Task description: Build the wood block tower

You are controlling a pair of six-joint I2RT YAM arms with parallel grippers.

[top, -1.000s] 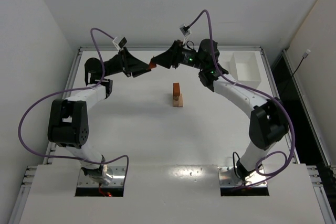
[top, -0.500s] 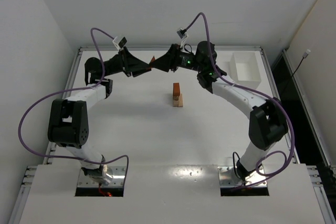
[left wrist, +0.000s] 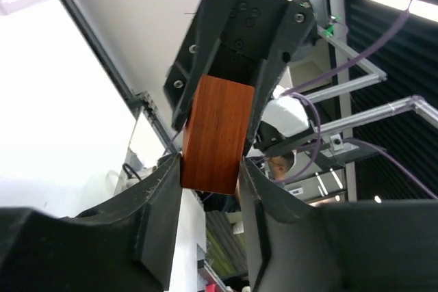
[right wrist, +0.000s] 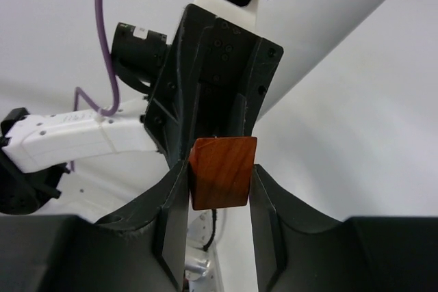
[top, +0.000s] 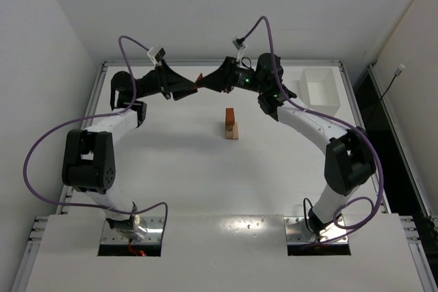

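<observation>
A short stack of the wood block tower [top: 231, 125] stands mid-table, tan pieces below and a reddish-brown piece on top. Above the table's back, both grippers meet tip to tip around one reddish-brown block [top: 199, 77]. My left gripper [left wrist: 211, 165] is opening around the block's [left wrist: 217, 135] near end. From the opposite side my right gripper [right wrist: 219, 169] is shut on the same block [right wrist: 222, 172], with both fingers against its sides. In the top view the left gripper [top: 194, 82] sits just left of the right gripper [top: 204, 80].
A white rectangular tray [top: 305, 88] sits at the back right corner of the white table. White walls close in on the left, the right and behind. Purple cables arc over both arms.
My right gripper has narrowed its jaws onto the block in my left gripper. The left arm and the stack have stayed put.
</observation>
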